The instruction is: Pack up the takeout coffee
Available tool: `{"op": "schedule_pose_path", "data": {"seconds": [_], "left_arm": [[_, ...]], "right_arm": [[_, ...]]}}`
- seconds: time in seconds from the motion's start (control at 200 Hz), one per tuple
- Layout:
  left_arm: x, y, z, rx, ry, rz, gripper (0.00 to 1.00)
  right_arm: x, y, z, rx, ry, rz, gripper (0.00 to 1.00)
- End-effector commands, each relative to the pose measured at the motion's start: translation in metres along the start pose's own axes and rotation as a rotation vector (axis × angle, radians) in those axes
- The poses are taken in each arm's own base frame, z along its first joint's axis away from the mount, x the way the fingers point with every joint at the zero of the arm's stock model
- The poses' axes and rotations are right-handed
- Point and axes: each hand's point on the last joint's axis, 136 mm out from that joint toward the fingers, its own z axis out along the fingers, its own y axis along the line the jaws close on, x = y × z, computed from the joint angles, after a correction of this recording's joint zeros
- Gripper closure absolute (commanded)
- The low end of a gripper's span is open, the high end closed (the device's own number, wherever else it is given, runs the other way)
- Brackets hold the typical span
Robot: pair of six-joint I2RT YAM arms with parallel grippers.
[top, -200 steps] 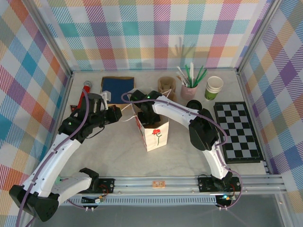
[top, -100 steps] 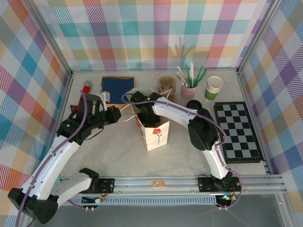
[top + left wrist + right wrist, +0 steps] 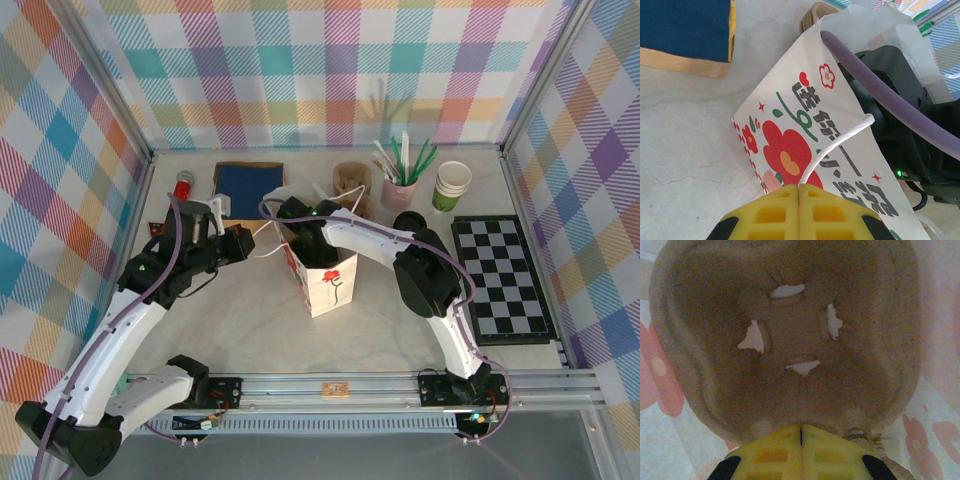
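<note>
A white paper bag (image 3: 330,290) printed with red flowers stands mid-table, and its side fills much of the left wrist view (image 3: 805,125). My left gripper (image 3: 250,247) (image 3: 800,186) is shut on the bag's white cord handle (image 3: 840,140), left of the bag. My right gripper (image 3: 308,243) (image 3: 801,426) reaches down into the bag's mouth, shut on the rim of a brown pulp cup carrier (image 3: 790,315) that lies inside. A round black lid (image 3: 407,220) sits right of the bag, half behind the right arm. I cannot tell if the takeout coffee's cup is under it.
Along the back stand a blue pad in a brown tray (image 3: 248,185), more brown carriers (image 3: 352,178), a pink cup of straws (image 3: 400,188) and stacked green-and-cream cups (image 3: 452,185). A checkered mat (image 3: 503,275) lies at the right. A red-topped item (image 3: 184,187) sits back left.
My left arm has barely moved. The right gripper stays inside the bag.
</note>
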Motion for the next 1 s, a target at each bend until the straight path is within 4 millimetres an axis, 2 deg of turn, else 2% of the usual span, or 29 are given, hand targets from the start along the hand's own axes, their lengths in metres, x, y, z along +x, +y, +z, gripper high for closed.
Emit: {"op": "schedule_pose_path", "data": {"seconds": [0.0,0.99], "left_arm": [[-0.003,0.001,-0.005,0.004,-0.025,-0.002,0.95],[-0.004,0.001,-0.01,0.005,-0.041,0.003,0.95]], "right_arm": [[0.011,-0.009,0.027,0.031,0.057,0.003,1.0],[0.017,-0.011,0.056,0.043,0.096,0.01,1.0]]}}
